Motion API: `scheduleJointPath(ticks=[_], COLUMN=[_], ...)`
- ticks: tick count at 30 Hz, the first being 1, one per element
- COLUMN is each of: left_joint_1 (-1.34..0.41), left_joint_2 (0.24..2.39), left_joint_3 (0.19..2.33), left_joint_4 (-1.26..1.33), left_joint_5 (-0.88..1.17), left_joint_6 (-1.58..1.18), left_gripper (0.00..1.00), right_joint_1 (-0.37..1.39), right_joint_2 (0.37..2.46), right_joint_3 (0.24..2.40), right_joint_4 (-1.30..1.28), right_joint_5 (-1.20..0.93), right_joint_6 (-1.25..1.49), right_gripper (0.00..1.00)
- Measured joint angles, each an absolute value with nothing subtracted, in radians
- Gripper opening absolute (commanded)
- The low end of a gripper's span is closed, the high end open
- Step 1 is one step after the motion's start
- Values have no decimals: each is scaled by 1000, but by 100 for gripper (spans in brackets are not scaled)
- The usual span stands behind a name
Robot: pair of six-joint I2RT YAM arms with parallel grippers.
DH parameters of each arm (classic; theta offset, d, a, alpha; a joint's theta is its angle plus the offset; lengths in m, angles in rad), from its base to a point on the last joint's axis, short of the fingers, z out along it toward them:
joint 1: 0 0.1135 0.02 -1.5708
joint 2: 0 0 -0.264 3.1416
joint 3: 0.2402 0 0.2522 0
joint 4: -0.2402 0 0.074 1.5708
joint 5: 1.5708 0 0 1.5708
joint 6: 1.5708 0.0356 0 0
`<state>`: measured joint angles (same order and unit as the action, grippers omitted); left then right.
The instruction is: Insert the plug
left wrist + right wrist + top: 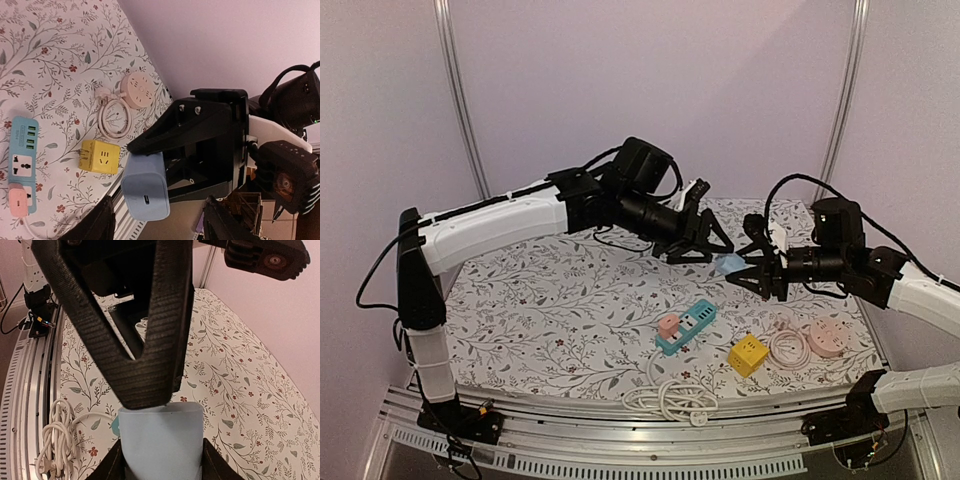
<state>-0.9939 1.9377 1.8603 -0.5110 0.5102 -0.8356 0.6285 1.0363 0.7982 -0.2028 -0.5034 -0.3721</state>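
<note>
Blue plug (160, 435) clamped in right fingers (111, 467), left fingers (97, 222) apart, flanking it

Work surface and enclosure. A table (520, 300) is covered by a white cloth (580, 335) printed with grey sprigs and small red flowers. Plain pale lilac walls (650, 80) are seen left, far and right, with metal poles (460, 100) at the far corners. A slotted aluminium rail (620, 445) is fixed along the near edge.
</note>
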Motion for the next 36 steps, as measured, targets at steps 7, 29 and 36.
scheduleJointPath(ticks=[7, 29, 36], left_joint_1=[-1005, -1035, -1035], left_joint_2=[1938, 1941, 1955], left_joint_3=[1860, 1860, 1860], left_joint_4=[-511, -514, -513], left_joint_5=[492, 451, 434], left_joint_6=[-841, -875, -904], left_gripper=[58, 36, 5], right_joint_1=[641, 663, 665], right_joint_2=[1036, 1036, 1036], right_joint_3=[813, 829, 830], right_joint_4=[-202, -211, -225], right_joint_5=[-503, -477, -456], right_joint_6=[-372, -373, -392], right_gripper=[0, 0, 0])
